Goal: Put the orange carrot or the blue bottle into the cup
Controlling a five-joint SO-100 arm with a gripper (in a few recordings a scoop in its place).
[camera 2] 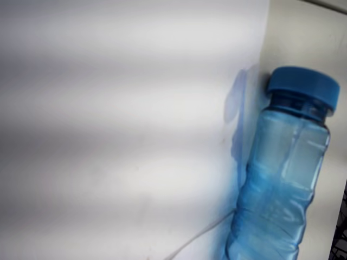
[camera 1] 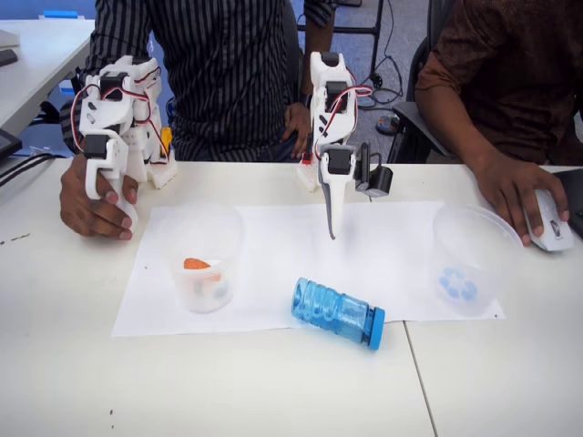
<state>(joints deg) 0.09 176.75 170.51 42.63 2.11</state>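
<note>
The blue bottle (camera 1: 337, 313) lies on paper (camera 1: 273, 246); above, the fingers (camera 1: 332, 232) hang pressed together, empty.

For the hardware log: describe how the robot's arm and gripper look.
In the fixed view the arm is built of white plastic segments with black motor blocks between them and red and black cables looped along its side. A small black camera module is mounted beside the wrist. The gripper narrows into long, pointed white fingers.
</note>
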